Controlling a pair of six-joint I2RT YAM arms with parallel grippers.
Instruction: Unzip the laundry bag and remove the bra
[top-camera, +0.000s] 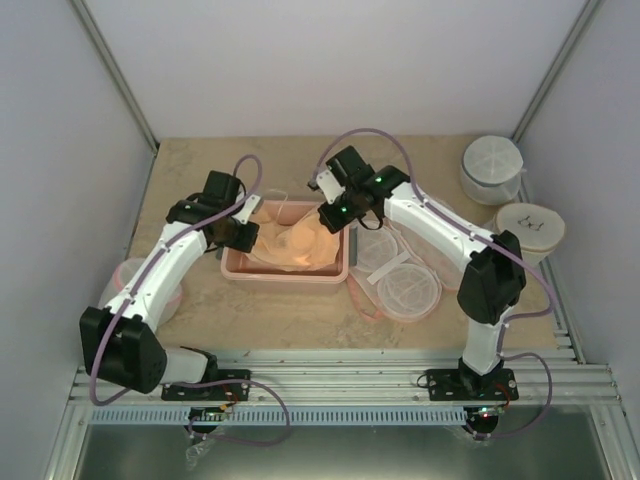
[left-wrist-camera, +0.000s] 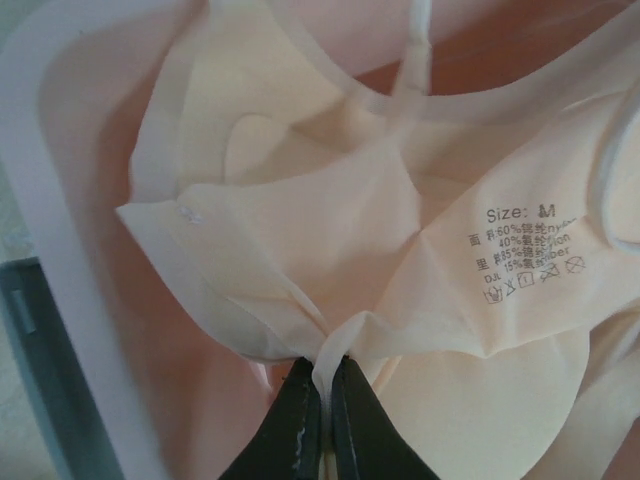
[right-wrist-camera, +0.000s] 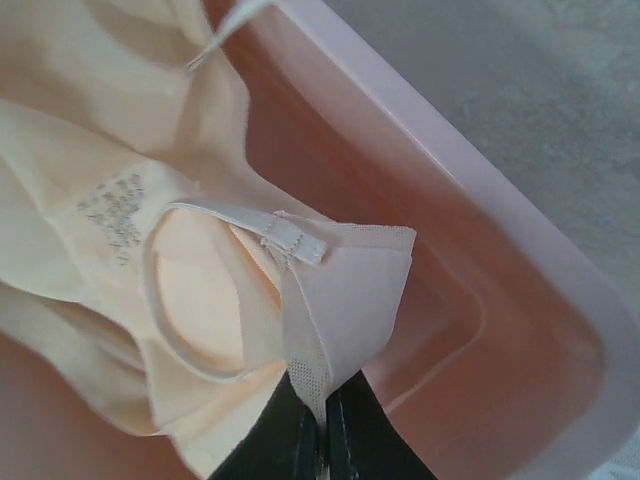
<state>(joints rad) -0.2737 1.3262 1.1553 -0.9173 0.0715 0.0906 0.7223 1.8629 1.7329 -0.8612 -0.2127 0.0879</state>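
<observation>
The peach bra (top-camera: 295, 245) hangs spread between my grippers over the pink tub (top-camera: 285, 276). My left gripper (top-camera: 245, 237) is shut on a fold of the bra's fabric at its left side, seen in the left wrist view (left-wrist-camera: 326, 375), with the bra's size label (left-wrist-camera: 520, 250) showing. My right gripper (top-camera: 330, 215) is shut on the bra's band end near the hook tab, seen in the right wrist view (right-wrist-camera: 322, 405). The laundry bag (top-camera: 400, 278) lies open and flat to the right of the tub, its pale mesh inside facing up, pink edging around it.
Two round white mesh drum containers stand at the back right (top-camera: 492, 168) and right edge (top-camera: 530, 230). A pinkish round thing (top-camera: 125, 285) lies under my left arm. The tub's rim shows in both wrist views (left-wrist-camera: 40, 200) (right-wrist-camera: 480, 190).
</observation>
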